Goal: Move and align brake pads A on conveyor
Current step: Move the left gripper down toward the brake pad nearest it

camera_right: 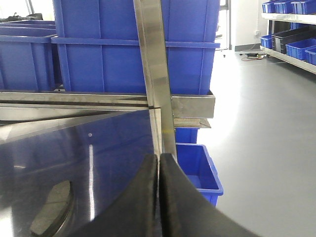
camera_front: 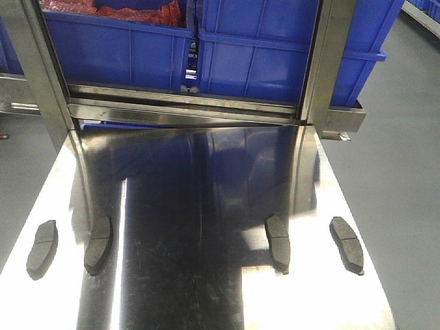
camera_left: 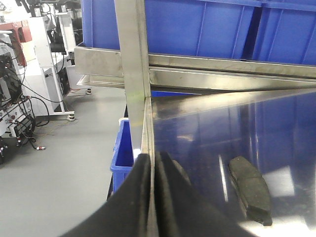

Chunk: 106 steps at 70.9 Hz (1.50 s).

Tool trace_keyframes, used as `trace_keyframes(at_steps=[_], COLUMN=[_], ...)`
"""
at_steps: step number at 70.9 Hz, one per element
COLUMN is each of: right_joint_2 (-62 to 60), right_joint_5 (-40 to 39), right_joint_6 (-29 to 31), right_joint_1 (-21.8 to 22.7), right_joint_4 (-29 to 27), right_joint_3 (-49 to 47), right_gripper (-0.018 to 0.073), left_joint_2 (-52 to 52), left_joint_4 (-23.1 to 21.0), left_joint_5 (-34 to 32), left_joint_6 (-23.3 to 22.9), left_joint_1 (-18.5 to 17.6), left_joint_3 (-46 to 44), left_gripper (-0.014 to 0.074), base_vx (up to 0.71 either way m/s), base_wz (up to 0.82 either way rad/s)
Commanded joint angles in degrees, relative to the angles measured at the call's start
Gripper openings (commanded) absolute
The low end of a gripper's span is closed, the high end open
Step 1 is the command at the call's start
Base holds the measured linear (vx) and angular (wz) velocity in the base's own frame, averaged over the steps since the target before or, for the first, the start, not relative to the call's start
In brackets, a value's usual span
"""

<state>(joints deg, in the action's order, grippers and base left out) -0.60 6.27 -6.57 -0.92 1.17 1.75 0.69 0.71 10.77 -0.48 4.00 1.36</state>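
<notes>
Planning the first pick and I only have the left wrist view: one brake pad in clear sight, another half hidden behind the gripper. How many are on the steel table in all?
Observer: Four, in one row in the front view: far-left pad, inner-left pad, inner-right pad, far-right pad.
Operator: Right gripper holding anything?
Observer: No, the right gripper is shut with nothing in it.
Operator: Conveyor in the other views?
Observer: No belt shows in either. Beyond the steel table, the front view has blue bins on a steel frame.
</notes>
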Motion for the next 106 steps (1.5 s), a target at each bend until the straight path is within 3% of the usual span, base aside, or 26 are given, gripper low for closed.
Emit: trace_keyframes(at_steps=[1, 94, 106], right_joint_2=[-0.87, -0.87, -0.87], right_joint_5=[-4.19, -4.19, -4.19], right_joint_6=[0.27, 0.27, 0.27], right_joint_1=[0.32, 0.32, 0.32], right_joint_4=[0.18, 0.18, 0.18], right_joint_3=[1.07, 1.07, 1.07], right_gripper=[-0.0008, -0.0008, -0.0008], left_joint_2=[0.75, 0.75, 0.17], left_joint_4=[-0.19, -0.19, -3.46], left_joint_5=[-4.24, -4.68, -4.43], left_joint_6=[-0.09, -0.09, -0.72], left_joint_1=[0.00, 0.00, 0.00], left_joint_3=[-0.52, -0.87, -4.70], left_gripper=[-0.0006, -0.0006, -0.0006], base_vx=[0.00, 0.00, 0.00], base_wz=[0.00, 0.00, 0.00])
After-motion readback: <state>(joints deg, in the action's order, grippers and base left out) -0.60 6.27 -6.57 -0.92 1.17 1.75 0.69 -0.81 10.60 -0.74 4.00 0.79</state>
